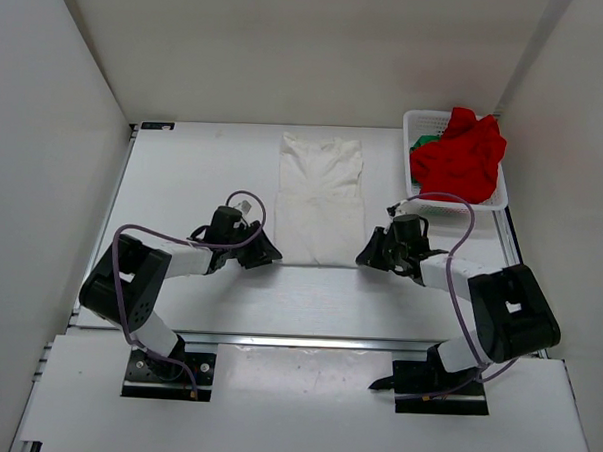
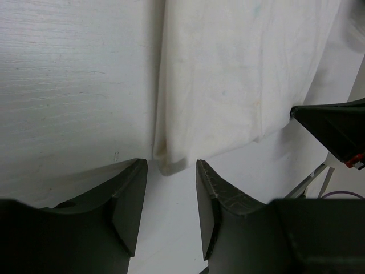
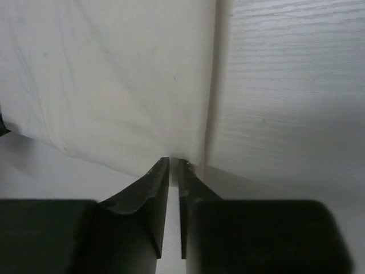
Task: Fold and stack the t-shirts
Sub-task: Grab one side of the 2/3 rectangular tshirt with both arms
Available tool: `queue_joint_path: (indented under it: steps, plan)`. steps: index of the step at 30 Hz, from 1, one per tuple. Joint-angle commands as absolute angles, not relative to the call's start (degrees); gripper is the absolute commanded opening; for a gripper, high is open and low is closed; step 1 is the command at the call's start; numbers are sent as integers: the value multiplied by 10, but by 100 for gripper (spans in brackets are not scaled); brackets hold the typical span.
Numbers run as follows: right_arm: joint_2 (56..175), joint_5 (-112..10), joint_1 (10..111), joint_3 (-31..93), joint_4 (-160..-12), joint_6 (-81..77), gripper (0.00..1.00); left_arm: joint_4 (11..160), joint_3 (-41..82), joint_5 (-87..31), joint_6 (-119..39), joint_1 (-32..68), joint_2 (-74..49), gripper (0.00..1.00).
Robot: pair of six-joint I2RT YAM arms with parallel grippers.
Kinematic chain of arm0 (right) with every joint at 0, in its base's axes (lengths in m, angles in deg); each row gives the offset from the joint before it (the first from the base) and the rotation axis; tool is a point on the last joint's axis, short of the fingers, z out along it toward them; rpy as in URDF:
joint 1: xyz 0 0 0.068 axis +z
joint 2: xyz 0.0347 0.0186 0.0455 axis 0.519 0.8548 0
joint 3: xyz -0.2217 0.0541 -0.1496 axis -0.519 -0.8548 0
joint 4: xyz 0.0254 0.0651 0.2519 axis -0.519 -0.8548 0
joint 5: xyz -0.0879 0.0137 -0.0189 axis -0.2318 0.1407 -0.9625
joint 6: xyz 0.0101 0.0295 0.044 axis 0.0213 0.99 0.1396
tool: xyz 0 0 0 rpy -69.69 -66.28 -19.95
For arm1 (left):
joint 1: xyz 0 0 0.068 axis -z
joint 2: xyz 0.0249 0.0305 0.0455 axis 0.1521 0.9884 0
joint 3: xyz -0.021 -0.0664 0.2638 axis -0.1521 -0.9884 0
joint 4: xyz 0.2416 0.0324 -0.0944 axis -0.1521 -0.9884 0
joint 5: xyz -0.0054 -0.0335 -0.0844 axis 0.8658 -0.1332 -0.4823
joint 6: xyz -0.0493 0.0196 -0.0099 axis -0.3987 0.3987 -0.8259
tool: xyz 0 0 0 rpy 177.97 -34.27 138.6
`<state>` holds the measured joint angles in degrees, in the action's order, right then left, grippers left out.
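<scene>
The worktop (image 1: 183, 191) was a pale white board boxed in by plain white walls. The cream-white t-shirt (image 1: 321, 197) lay flat near its middle, already folded into a long narrow strip. Its long axis ran from the near edge of the worktop toward the far edge. The other two were in the white mesh basket (image 1: 414, 119) at the far right corner. There the red t-shirt (image 1: 465, 158) was heaped over the top, and the green t-shirt (image 1: 422, 143) showed only as a scrap on the basket's left side.

We found the left gripper (image 1: 265, 252) just off the strip's near left corner and the right gripper (image 1: 365, 257) just off its near right corner. Each arm was therefore about equally close to its own end of the near short edge, and the shirt stretched away from both.

In the left wrist view the fingers (image 2: 128, 197) stood well apart with nothing between them. The cloth's corner lay just ahead of the gap, not touching either finger. In the right wrist view the jaws were drawn almost together, leaving a thin slit, with their tips right at the cloth's corner. We could not tell whether any cloth was pinched there.

We judged that the coming fold turned on that near short edge. Both corners would need to be lifted together and carried along the long axis toward the far end, and the left gripper would first need to close on its corner
</scene>
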<state>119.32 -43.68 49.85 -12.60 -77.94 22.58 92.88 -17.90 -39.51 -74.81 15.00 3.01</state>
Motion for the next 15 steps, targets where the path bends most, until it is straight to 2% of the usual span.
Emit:
queue_joint_path:
  steps: [1,3,6,13,15]
  plan:
    - [1142,-437,494,-147,-764,214,14,916,-194,-379,-745,152,36,50]
    - [1114,-439,489,-168,-762,219,31,908,-197,-375,-742,152,35,50]
    - [1086,-442,479,-191,-763,227,40,909,-196,-371,-744,152,36,48]
    - [1116,-431,467,-209,-749,227,43,926,-194,-373,-752,170,58,45]
    - [1141,-417,466,-197,-746,224,42,936,-200,-382,-758,170,64,41]
